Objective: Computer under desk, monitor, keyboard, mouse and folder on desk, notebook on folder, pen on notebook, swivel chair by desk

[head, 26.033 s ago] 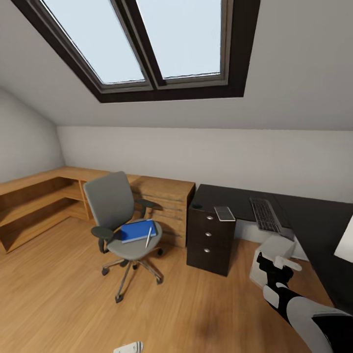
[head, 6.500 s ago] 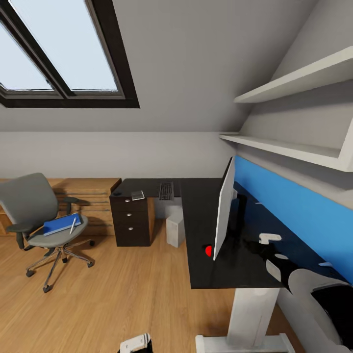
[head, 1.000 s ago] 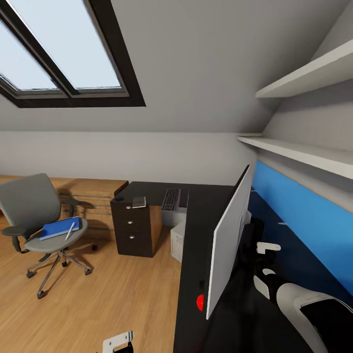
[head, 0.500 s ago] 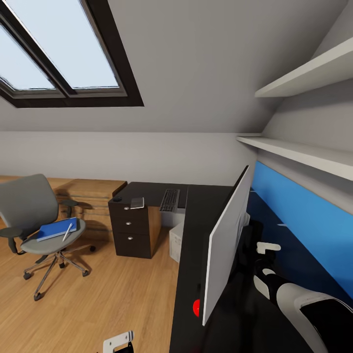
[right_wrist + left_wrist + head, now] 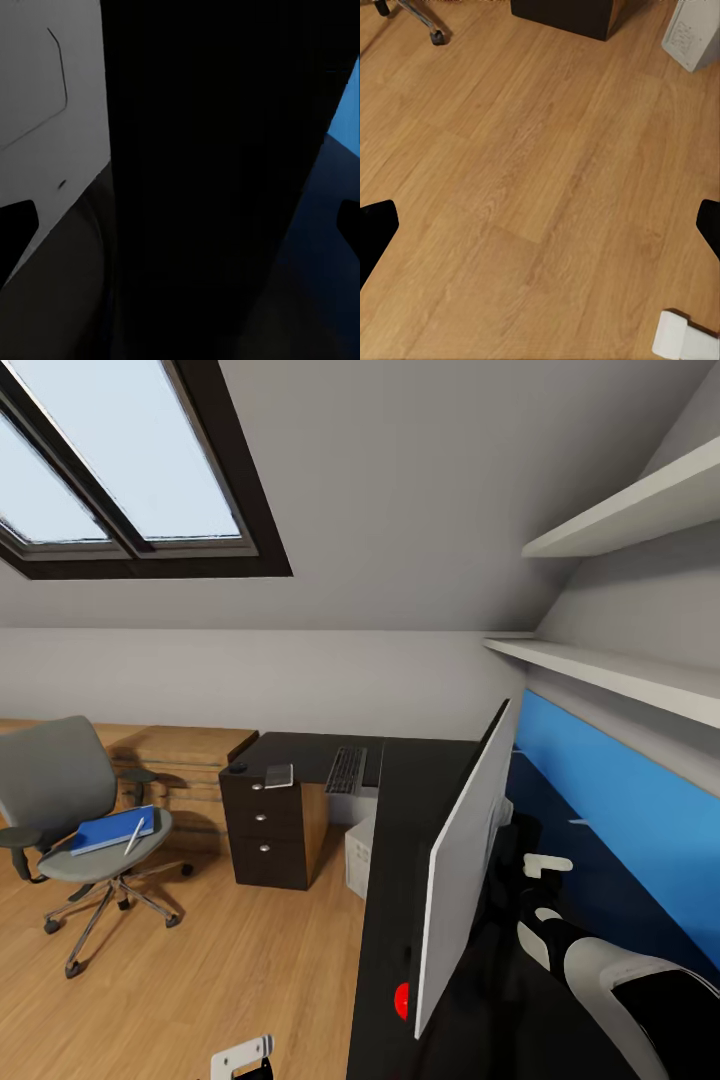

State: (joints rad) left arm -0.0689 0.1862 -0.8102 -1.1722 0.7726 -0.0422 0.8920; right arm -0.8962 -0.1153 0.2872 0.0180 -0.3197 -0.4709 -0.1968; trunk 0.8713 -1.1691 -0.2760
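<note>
Right gripper behind the monitor, near its stand; fingertips spread wide, holding nothing. Left gripper wide open over bare floor. Farther along the desk: keyboard, notebook. Folder and pen on swivel chair.

My right gripper sits behind the monitor, fingers hidden; the mouse is barely discernible.

head: high, over desk | left wrist: down at floor | right wrist: close behind monitor
</note>
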